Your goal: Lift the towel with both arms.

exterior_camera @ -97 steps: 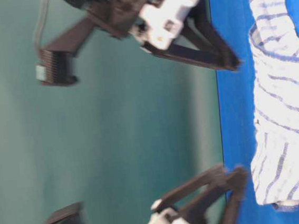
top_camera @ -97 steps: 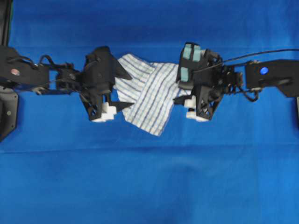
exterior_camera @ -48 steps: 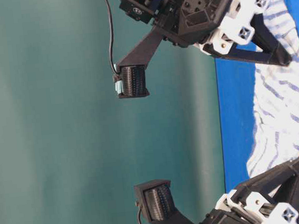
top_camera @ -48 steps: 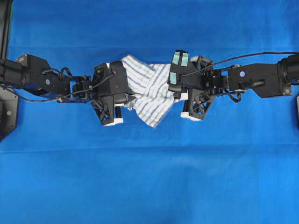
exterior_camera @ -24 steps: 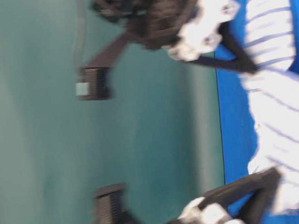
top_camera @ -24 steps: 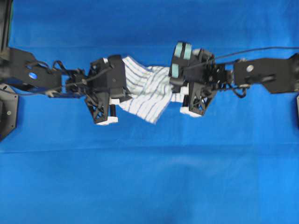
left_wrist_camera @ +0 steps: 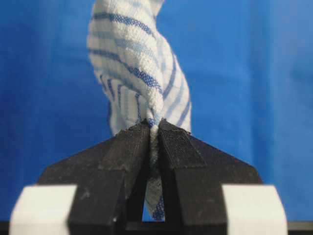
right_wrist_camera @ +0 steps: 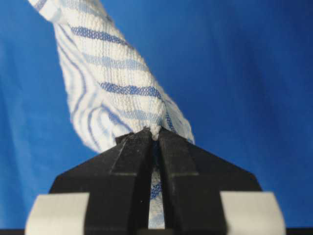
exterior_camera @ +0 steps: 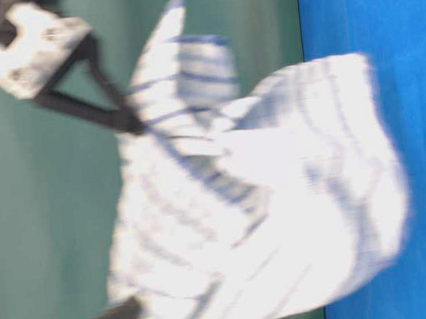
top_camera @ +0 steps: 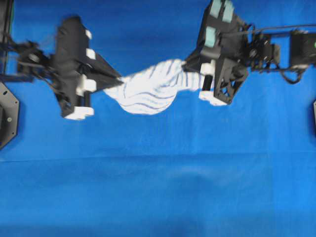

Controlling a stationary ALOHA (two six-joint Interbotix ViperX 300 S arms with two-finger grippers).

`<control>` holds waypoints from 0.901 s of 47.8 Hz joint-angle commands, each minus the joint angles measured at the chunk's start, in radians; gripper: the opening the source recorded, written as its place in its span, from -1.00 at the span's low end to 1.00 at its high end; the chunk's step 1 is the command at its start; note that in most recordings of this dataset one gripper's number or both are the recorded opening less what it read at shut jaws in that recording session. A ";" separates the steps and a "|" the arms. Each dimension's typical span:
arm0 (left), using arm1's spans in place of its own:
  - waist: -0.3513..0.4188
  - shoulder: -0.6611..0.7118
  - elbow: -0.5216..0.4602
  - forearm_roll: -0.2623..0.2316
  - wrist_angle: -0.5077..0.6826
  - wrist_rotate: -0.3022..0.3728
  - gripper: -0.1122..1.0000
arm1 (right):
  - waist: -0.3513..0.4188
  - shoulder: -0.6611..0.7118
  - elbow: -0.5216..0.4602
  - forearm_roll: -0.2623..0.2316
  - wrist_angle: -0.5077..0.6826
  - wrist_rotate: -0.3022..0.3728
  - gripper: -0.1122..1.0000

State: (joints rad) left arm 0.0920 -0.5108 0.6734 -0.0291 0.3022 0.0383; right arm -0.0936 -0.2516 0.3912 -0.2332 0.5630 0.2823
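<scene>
The white towel [top_camera: 150,89] with blue stripes hangs stretched and twisted between my two grippers, above the blue cover. My left gripper [top_camera: 118,79] is shut on its left end; in the left wrist view the jaws pinch a bunched fold of the towel [left_wrist_camera: 142,63] at the left gripper [left_wrist_camera: 154,128]. My right gripper [top_camera: 190,66], with pale green tape patches, is shut on the right end; the right wrist view shows the towel [right_wrist_camera: 112,83] rising from the right gripper [right_wrist_camera: 155,131]. In the table-level view the towel [exterior_camera: 264,222] sags blurred in front of the green backdrop.
A plain blue table cover [top_camera: 163,173] spreads under everything. Both black arms reach in from the left and right edges. A black base plate [top_camera: 7,116] sits at the left edge.
Both grippers have risen with the towel, which left the cover and now hangs stretched between them. The left arm moved left, the right one up.
</scene>
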 commanded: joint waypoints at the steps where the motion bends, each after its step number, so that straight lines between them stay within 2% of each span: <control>1: 0.000 -0.046 -0.083 0.003 0.066 0.005 -0.74 | 0.014 -0.041 -0.092 -0.003 0.048 -0.020 -0.72; 12: 0.003 -0.075 -0.250 0.009 0.207 0.012 -0.74 | 0.037 -0.052 -0.302 -0.003 0.160 -0.115 -0.72; 23: 0.005 -0.075 -0.388 0.011 0.291 0.032 -0.74 | 0.043 -0.054 -0.442 -0.003 0.227 -0.156 -0.72; 34: 0.005 -0.074 -0.472 0.011 0.351 0.048 -0.74 | 0.063 -0.052 -0.511 -0.003 0.290 -0.156 -0.72; 43: 0.005 -0.067 -0.476 0.011 0.351 0.051 -0.74 | 0.075 -0.051 -0.512 -0.002 0.304 -0.156 -0.72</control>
State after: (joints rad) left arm 0.0951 -0.5783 0.2224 -0.0199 0.6565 0.0874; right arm -0.0230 -0.2823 -0.0982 -0.2332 0.8636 0.1289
